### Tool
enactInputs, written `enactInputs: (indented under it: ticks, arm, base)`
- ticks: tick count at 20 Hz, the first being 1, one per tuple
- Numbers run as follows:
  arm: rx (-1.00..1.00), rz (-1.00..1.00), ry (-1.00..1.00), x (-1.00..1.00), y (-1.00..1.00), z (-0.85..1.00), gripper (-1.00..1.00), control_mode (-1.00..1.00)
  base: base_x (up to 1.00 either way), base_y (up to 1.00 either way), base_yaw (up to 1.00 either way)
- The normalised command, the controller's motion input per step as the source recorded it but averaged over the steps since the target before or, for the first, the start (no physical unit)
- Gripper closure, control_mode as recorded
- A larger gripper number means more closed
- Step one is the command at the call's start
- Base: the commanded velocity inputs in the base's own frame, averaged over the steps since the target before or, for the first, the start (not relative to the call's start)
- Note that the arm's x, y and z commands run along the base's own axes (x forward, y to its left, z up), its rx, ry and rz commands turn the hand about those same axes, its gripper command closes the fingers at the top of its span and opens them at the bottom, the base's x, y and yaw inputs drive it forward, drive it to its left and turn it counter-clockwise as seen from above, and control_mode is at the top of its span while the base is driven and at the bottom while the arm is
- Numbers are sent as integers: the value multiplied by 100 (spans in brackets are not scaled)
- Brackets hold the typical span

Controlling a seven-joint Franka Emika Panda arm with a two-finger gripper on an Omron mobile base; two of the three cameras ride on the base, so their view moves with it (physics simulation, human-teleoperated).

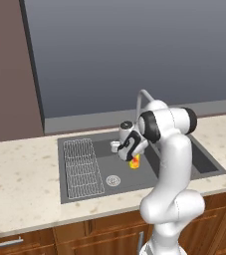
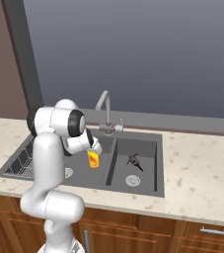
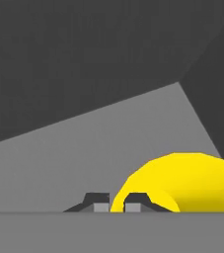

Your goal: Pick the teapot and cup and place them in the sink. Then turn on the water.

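the end effector (image 3: 116,203) is clenched on the rim of the cup (image 2: 93,158), holding it just above the floor of the sink's (image 2: 111,170) left basin, apparently to set it down gently.

counter (image 1: 20,184): light beige stone with small brown specks, running across the whole width from left to right.
back wall (image 1: 134,50): flat grey-blue panel behind the counter, with a grey ledge (image 2: 192,123) along its lower edge.
side wall (image 1: 10,74): brown, at the left end of the counter.
cabinets (image 2: 148,237): brown wood fronts under the front edge of the counter.
drawer handle (image 1: 7,243): short, silver, under the front left corner; a second handle (image 2: 213,231) under the front right corner.
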Motion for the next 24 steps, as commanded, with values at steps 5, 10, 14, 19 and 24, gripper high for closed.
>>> enactInputs:
  ticks: [5, 10, 14, 19, 24]
  arm:
    - [0, 0, 0, 23, -1, -27, 100, -100]
    - [0, 0, 0, 3, -30, -23, 100, -100]
    - [0, 0, -1, 0, -33, -14, -100, -100]
    - [0, 0, 0, 0, -22, -10, -100, -100]
    - [0, 0, 0, 0, -4, -4, -100, -100]
  base:
    - [0, 0, 0]
    - [0, 0, 0]
    - [0, 0, 0]
    - [0, 0, 0]
    - [0, 0, 0]
